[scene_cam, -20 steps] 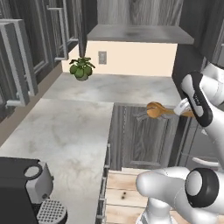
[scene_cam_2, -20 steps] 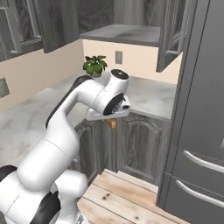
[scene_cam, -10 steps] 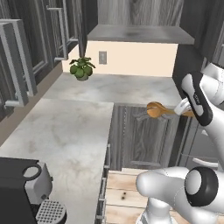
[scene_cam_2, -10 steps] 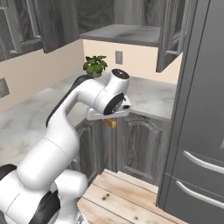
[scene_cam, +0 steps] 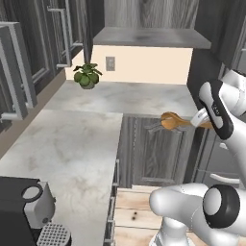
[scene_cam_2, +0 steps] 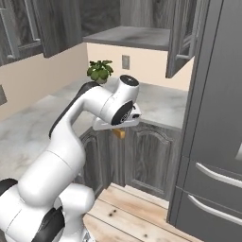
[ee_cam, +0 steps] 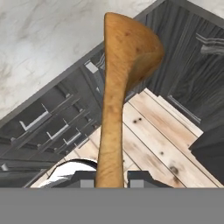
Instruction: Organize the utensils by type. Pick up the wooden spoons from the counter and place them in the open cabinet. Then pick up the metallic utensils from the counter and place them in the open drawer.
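- My end effector (ee_cam: 111, 178) is closed narrowly on the handle of a wooden spoon (ee_cam: 120, 83), one finger (ee_cam: 142, 177) on each side.
- From the left base camera I see that spoon (scene_cam: 175, 121) carried in the air, bowl pointing away from the arm, out past the worktop (scene_cam: 67, 149) edge and in front of the lower cabinet doors (scene_cam: 156, 149).
- Above, the open cabinet (scene_cam: 151, 36) shows its flat grey shelf.
- A small potted plant (scene_cam: 86, 77) sits at the worktop's back.

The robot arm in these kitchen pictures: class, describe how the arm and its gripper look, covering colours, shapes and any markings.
The arm is built of glossy white, rounded, tube-like segments joined by dark grey to black round joint caps. No cables are visible, but there are small white markings on the black wrist panels. The gripper has two small dark, blocky finger tips.
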